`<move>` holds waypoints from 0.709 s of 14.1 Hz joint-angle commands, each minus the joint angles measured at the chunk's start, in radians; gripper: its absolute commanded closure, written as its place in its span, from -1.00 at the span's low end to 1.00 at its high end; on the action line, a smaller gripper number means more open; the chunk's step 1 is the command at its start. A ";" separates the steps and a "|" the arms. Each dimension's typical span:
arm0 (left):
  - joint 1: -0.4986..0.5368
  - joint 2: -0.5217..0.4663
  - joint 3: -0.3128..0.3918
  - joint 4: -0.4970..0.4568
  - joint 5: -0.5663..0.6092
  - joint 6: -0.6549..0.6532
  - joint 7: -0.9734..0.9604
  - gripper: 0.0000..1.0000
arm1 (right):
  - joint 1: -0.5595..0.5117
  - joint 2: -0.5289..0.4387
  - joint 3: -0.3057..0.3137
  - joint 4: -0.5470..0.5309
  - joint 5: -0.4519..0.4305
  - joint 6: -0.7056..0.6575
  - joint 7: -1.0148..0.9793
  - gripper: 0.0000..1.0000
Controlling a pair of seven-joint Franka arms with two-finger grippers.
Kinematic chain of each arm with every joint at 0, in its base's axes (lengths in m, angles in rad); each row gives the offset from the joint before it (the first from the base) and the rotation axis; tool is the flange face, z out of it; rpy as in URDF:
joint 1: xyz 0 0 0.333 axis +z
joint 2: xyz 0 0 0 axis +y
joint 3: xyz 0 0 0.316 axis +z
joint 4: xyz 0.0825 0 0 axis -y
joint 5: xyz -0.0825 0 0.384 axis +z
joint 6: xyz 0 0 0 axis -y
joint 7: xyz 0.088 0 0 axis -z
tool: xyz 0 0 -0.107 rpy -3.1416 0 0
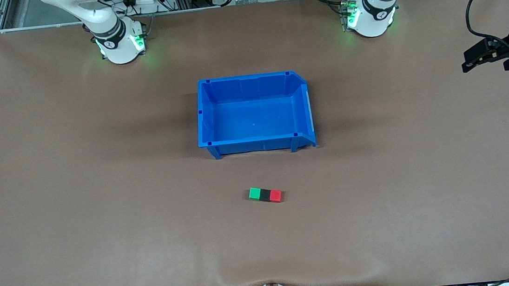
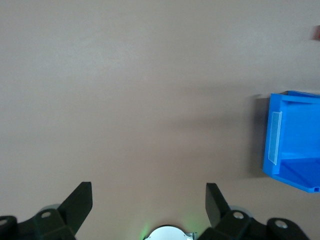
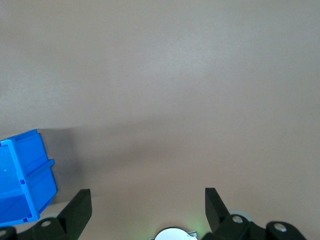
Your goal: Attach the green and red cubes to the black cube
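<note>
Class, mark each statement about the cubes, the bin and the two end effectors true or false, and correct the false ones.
1. The black cube sits between the green cube and the red cube. True.
2. The cubes lie in the blue bin. False: on the table, nearer the camera.
3. The left end effector is open. True.
4. The right end effector holds the red cube. False: open, empty.

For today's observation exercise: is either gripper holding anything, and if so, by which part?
Nothing is held. The left gripper and right gripper are both open over bare table, away from the joined green, black and red cubes.
</note>
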 commanded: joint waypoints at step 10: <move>0.009 -0.005 -0.032 0.008 -0.003 -0.003 -0.050 -1.00 | 0.001 -0.026 0.012 -0.031 -0.012 0.007 -0.011 -1.00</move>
